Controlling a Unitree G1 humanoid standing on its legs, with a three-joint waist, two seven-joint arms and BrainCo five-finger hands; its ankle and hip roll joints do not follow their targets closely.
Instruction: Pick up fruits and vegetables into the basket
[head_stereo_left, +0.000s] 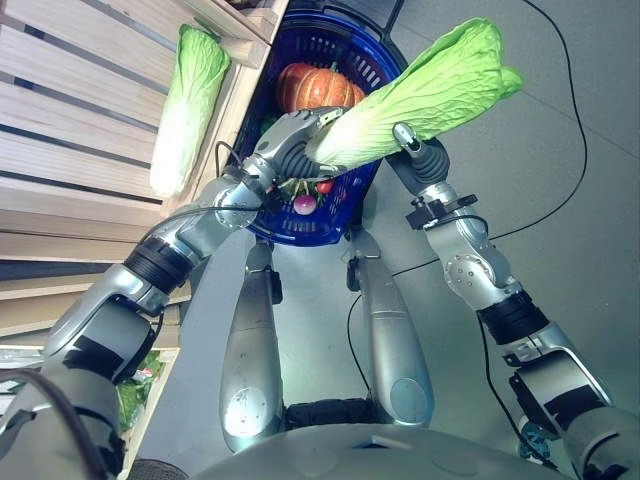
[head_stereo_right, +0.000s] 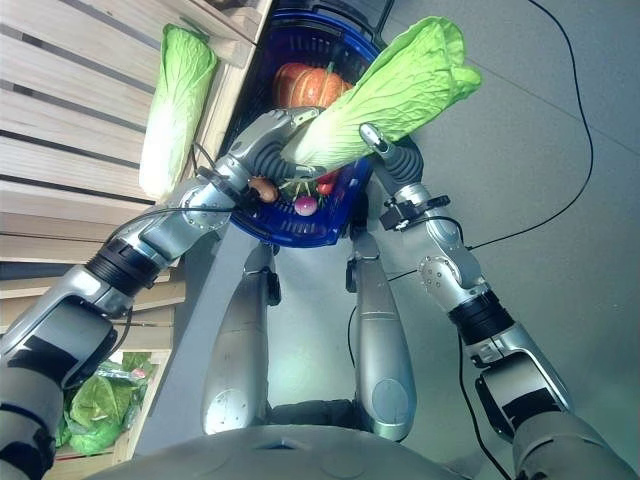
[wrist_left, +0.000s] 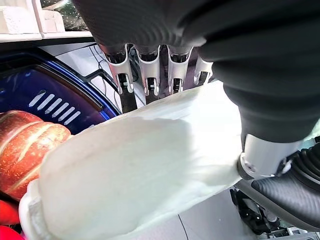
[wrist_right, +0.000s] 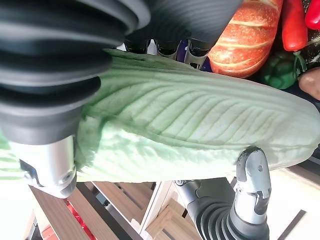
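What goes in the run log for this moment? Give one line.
held: napa cabbage | left hand: stem end | right hand: middle | position: above blue basket | basket: pumpkin | shelf: second cabbage

Held cabbage (head_stereo_left: 420, 85): white base end visible at left hand; leaf end cut off by frame edge in right wrist view.
Left hand (head_stereo_left: 300, 140): fingertips hidden behind cabbage base; palm side couldn't be seen.
Basket (head_stereo_left: 345, 215): middle covered by cabbage + left hand; far rim cut off at top of frame.
Pumpkin (head_stereo_left: 318, 88): lower part hidden by left hand.
Small items in basket: partly covered, but clear enough to ID.
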